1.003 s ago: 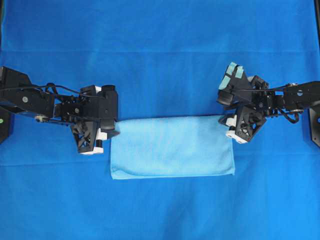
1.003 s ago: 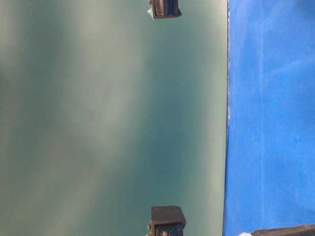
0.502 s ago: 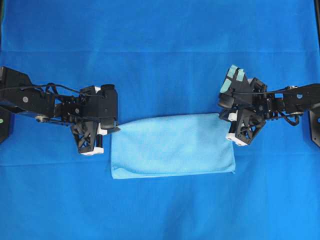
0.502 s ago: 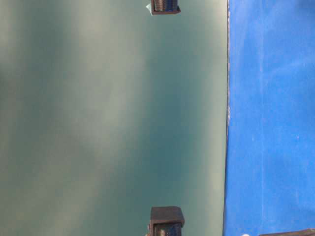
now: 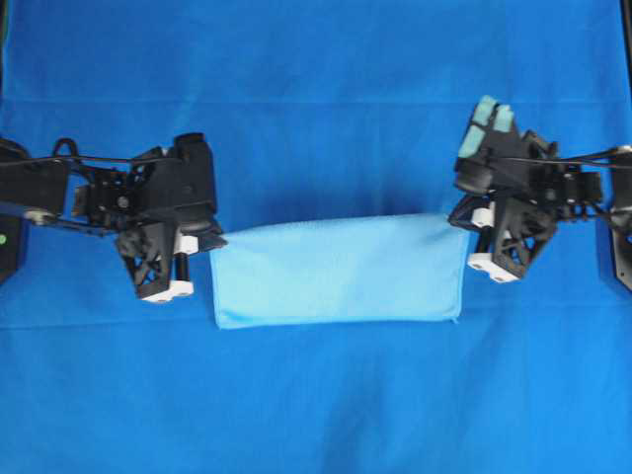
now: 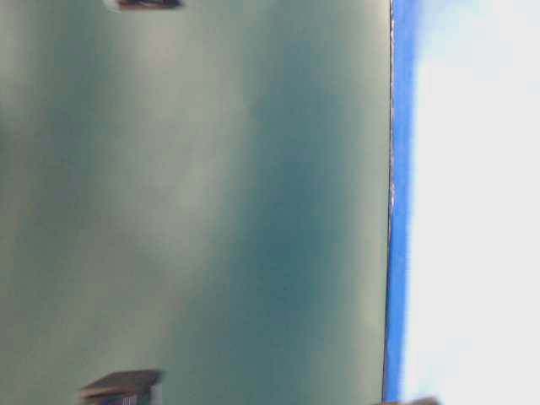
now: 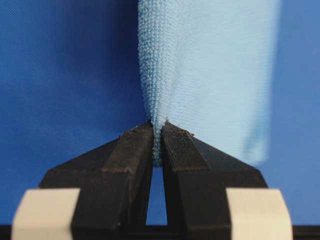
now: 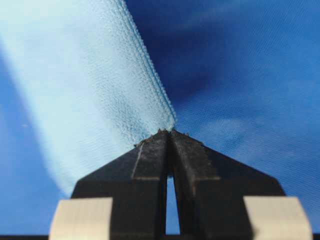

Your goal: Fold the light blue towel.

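Take the towel [image 5: 336, 272] as your landmark. Above it and below it in the overhead view you have only bare blue cover [image 5: 326, 99], so a gripper could pass freely there. Its two short ends are blocked: the left gripper [image 5: 215, 240] is clamped on the upper left corner, with its arm filling the room out to that side, and the right gripper [image 5: 456, 219] is clamped on the upper right corner, its arm taking up the room there.

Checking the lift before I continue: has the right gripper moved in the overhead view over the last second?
Yes. The right gripper, shut on the towel, has shifted right and up-frame against the table cover.
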Robot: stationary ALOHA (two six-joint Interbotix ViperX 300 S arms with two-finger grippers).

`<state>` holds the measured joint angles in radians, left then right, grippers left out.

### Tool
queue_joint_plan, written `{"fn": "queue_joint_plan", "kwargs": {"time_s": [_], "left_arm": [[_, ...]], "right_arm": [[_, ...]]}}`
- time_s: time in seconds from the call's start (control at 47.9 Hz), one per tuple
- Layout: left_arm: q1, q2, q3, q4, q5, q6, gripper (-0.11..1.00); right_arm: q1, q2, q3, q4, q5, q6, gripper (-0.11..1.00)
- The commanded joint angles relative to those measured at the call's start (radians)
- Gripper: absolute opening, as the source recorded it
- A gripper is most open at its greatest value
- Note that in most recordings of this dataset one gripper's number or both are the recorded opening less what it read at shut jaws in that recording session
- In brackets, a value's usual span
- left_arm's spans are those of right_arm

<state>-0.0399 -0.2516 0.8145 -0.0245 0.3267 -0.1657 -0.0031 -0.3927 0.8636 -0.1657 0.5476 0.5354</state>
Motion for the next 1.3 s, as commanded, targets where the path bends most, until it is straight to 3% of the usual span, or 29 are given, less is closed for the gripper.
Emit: {"fn": "queue_joint_plan", "kwargs": {"time_s": [0.0,0.188,0.481,0.669,0.94,1.275], "left_arm": [[-0.003,-0.055,-0.029,-0.002,0.034,-0.002,0.04],[-0.003,-0.127,-0.040,0.000,0.043,0.000,0.04],[-0.021,-0.114,-0.049,0.000,0.032,0.000,0.04],[-0.071,-0.086,-0.074,0.000,-0.021,-0.003,0.04],[-0.190,0.046,-0.207,0.002,-0.124,0.020,0.04],[-0.249,0.238,-0.433,0.002,-0.164,0.150,0.04]], "right_arm": [[0.005,-0.057,-0.032,-0.003,0.041,-0.002,0.02],[0.006,-0.124,-0.031,-0.020,0.054,0.002,0.02],[-0.006,-0.126,-0.035,-0.051,0.041,0.003,0.02],[-0.095,-0.110,-0.041,-0.112,0.012,0.006,0.02],[-0.255,-0.041,-0.091,-0.213,-0.028,0.002,0.02],[-0.339,0.112,-0.244,-0.264,-0.112,-0.025,0.02]]}}
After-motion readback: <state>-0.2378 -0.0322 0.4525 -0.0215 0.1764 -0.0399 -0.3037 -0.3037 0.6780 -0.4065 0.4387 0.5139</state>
